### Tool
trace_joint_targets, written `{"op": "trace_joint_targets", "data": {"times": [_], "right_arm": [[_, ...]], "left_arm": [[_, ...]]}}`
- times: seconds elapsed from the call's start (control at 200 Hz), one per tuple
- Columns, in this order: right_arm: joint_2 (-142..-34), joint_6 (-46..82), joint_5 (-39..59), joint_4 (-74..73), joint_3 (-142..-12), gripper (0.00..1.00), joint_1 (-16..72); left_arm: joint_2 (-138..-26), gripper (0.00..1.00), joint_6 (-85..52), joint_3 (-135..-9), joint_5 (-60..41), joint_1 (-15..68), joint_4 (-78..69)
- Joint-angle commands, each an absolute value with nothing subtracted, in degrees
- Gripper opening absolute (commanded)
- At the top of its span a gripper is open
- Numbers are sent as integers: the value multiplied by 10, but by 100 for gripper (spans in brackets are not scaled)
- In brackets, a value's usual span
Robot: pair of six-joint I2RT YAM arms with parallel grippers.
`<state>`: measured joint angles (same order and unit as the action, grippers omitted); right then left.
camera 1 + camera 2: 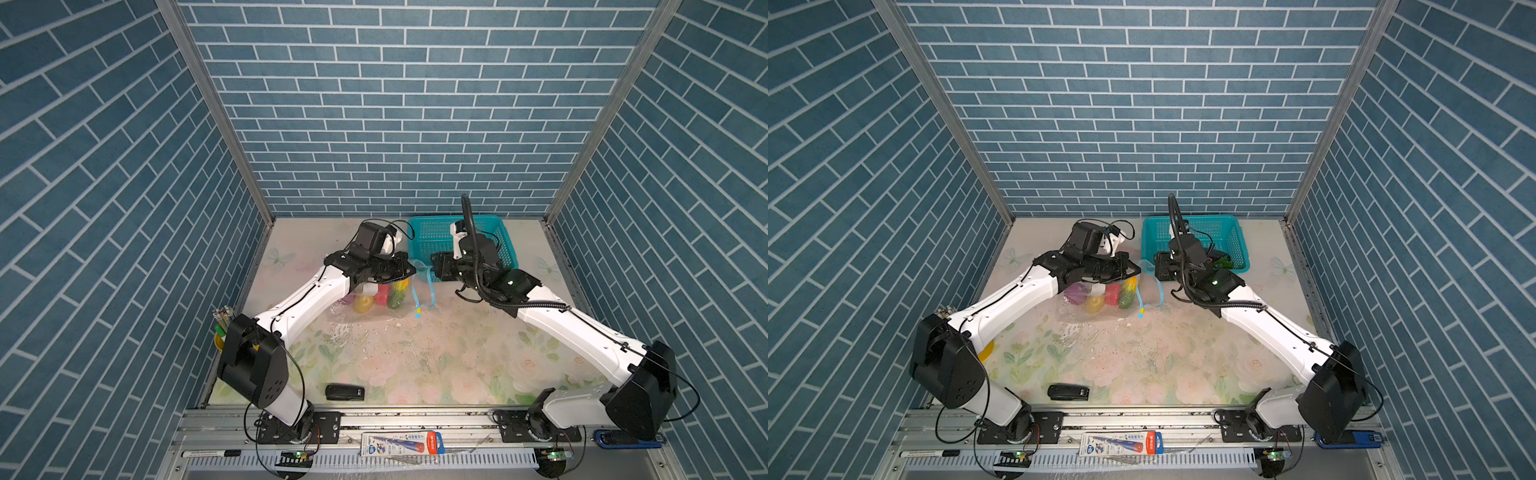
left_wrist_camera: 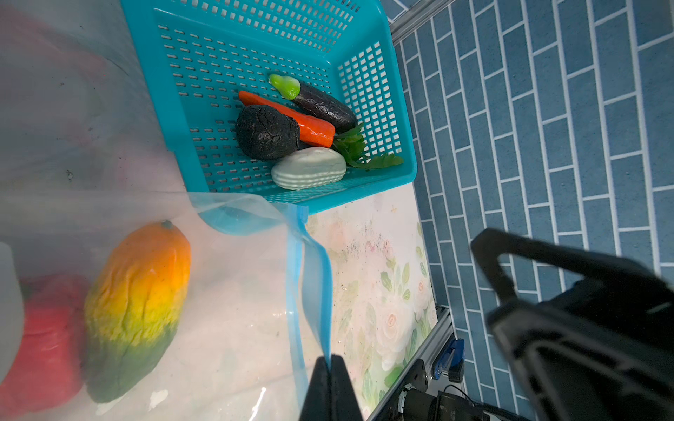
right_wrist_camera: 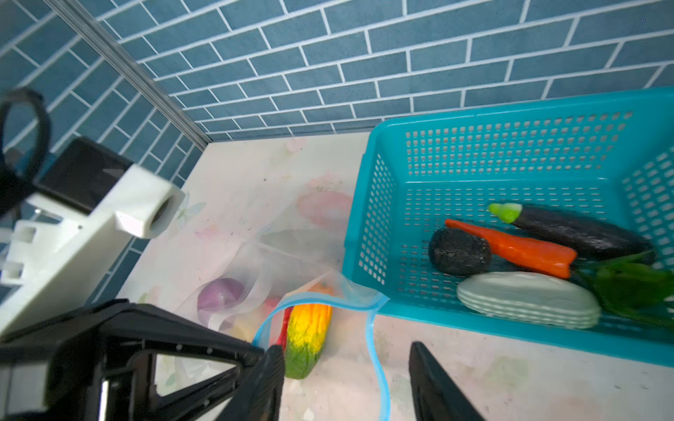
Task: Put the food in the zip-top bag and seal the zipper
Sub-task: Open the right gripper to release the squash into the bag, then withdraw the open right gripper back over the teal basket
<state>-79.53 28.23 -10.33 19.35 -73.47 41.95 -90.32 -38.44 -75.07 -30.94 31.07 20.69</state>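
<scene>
Fingers (image 2: 321, 386) on my left gripper (image 2: 330, 361) are pressing flat together on the narrow light-blue zipper strip (image 2: 297, 291). They are lifting one lip of the clear crinkly plastic zip-top bag (image 2: 233, 291), so its mouth is gaping toward the teal perforated plastic basket (image 2: 364, 204). My right gripper (image 3: 345, 348) is hanging over that mouth with its jaws parted and gripping nothing.

That bag is lying on the table just beside the basket, already holding a ridged orange-yellow-green toy fruit (image 2: 138, 310), a red piece (image 2: 47, 328) and a purple onion-like piece (image 3: 220, 293). Sitting in the basket are a dark eggplant (image 2: 324, 105), an orange carrot (image 2: 291, 120), a black lumpy piece (image 2: 266, 133), a white ribbed piece (image 2: 310, 173) and leafy greens (image 2: 364, 153).

I am reading this step as fetching the next piece. I am aiming for the white ribbed piece nearest the bag, gripping across its narrow width, lifting clear of the rim and releasing well past the strip while the left gripper is holding the lip high. The slider may be the yellowish speck at the strip's end, though I cannot tell.
</scene>
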Motion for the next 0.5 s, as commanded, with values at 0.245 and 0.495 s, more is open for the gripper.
{"op": "trace_joint_targets", "data": {"times": [0.245,0.495], "right_arm": [[-891,173,-72,456,-922,57,361],[-927,133,-69,466,-958,62,327]], "left_arm": [[-893,0,-382,-756,-312,314,209],[-889,0,-381,-761,-313,315,217]]}}
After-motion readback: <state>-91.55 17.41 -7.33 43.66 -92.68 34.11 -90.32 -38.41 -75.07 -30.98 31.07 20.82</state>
